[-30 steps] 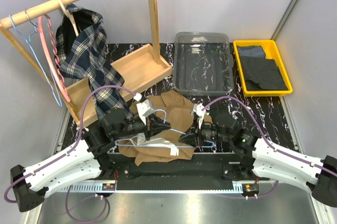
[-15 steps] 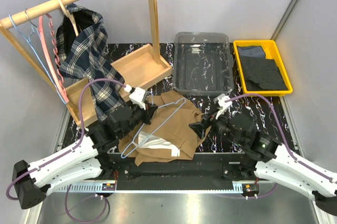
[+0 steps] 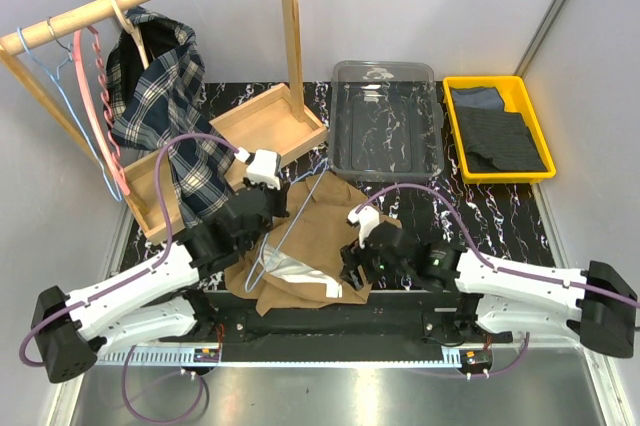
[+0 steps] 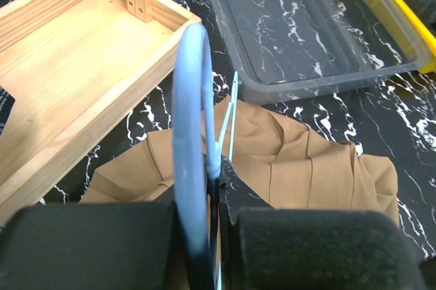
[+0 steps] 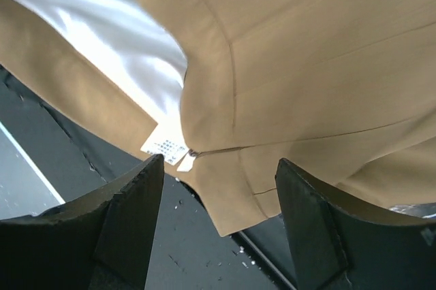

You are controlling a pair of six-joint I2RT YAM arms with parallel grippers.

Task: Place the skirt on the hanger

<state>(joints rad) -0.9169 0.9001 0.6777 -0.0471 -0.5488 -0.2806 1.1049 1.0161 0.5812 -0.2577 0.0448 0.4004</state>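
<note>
Skirt (image 3: pixel 325 231) lies bunched on the counter (image 3: pixel 500 211), mid-front. Its near hem sits right at the counter's front edge, with the whitish lining (image 3: pixel 295 271) turned out there.

Room: the wooden tray (image 3: pixel 250 131) is close on the far left and the clear bin (image 3: pixel 388 121) just beyond the skirt's far side. Bare counter is open on the right, toward the yellow bin (image 3: pixel 497 128).

My left pincer (image 4: pixel 214 235) is clamped on the hanger (image 4: pixel 189 133). The blue wire is squeezed between the pads (hook end up close in the wrist view). The hanger slants over the skirt's left half, from the far edge down toward the lining.

My right pincer (image 5: pixel 219 167) has its fingers (image 5: pixel 129 222) apart with nothing between them. It hangs over the skirt's near-right corner, where a small tag (image 5: pixel 163 147) shows at the seam; I cannot tell whether it touches the cloth. The two pincers are near each other, with the skirt between and under them.
</note>
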